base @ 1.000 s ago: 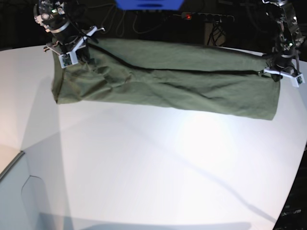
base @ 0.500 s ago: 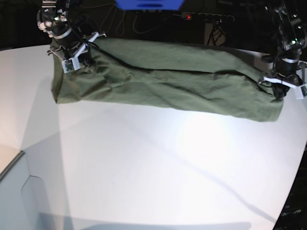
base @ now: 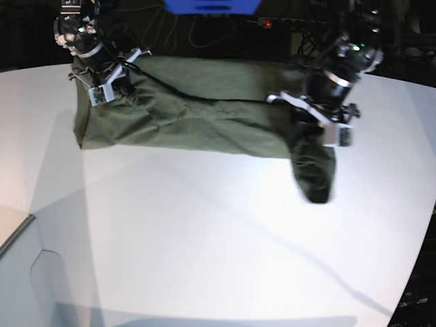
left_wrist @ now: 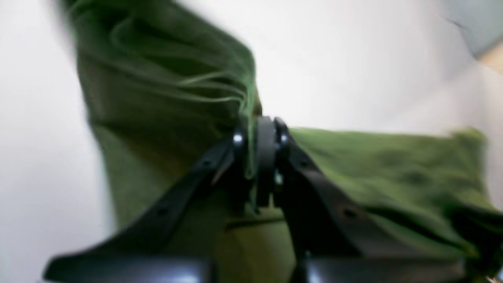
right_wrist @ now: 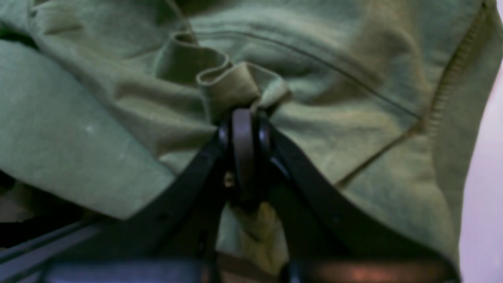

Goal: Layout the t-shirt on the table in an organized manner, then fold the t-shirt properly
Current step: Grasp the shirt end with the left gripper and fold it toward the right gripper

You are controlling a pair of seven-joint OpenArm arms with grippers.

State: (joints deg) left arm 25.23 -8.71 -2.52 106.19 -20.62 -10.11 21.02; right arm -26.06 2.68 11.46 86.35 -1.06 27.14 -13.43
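The olive green t-shirt [base: 197,112] lies as a long folded band across the far part of the white table [base: 204,231]. My left gripper [base: 320,126] is shut on its right end, lifted and carried toward the middle, so that end hangs in a bunch [base: 315,174]. In the left wrist view the gripper [left_wrist: 261,137] pinches a fold of the t-shirt [left_wrist: 165,98]. My right gripper [base: 109,85] is shut on the left end near the far left corner. In the right wrist view the gripper [right_wrist: 243,118] clamps a rolled hem of the t-shirt [right_wrist: 314,78].
A dark background with cables and a blue object [base: 211,5] lies beyond the table's far edge. A lower grey surface [base: 27,272] sits at the front left. The table's curved edge [base: 422,252] runs down the right side.
My left gripper has swung left toward the middle, dragging the shirt's right end over itself; that end now hangs bunched. My right gripper has stayed almost still at the left end.
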